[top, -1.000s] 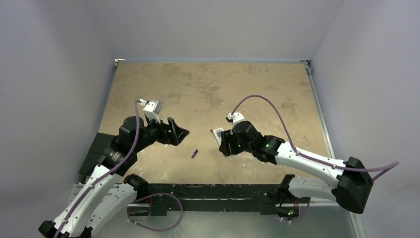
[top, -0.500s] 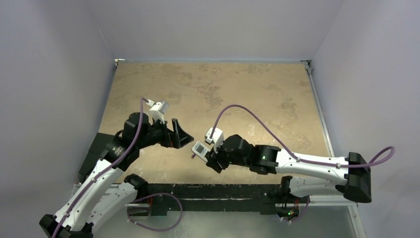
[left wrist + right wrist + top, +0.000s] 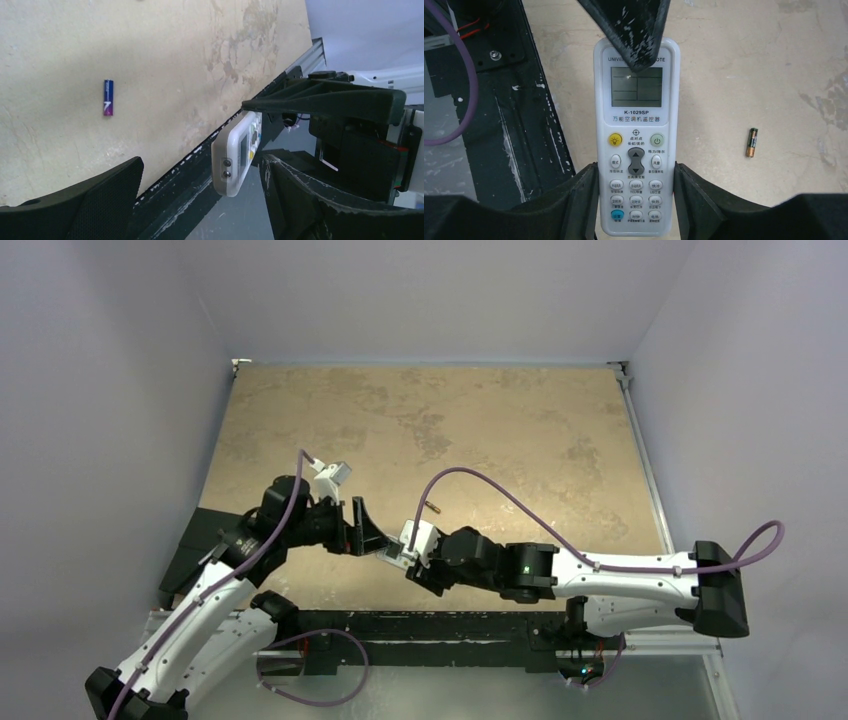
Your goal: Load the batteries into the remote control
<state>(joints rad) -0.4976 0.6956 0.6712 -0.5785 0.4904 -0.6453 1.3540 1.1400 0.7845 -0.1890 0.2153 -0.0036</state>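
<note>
The small white oblong remote control [image 3: 636,135], with its pale screen and rows of buttons, is sitting in the right pincer [image 3: 635,171], which is clamping its lower half from both sides, button face toward the wrist camera. In the top view it is held up above the mottled tan counter [image 3: 450,420], at about 6 o'clock. The left pincer [image 3: 200,167] is gaping wide around the remote's screen end, one black finger [image 3: 629,30] overlapping the top of the face; I cannot tell if it is touching. The dark brown battery with a gold end [image 3: 751,142] is lying on the counter at 3 o'clock from the remote in the right wrist view. The purple-blue battery [image 3: 108,97] is lying apart at 10 o'clock in the left wrist view.
</note>
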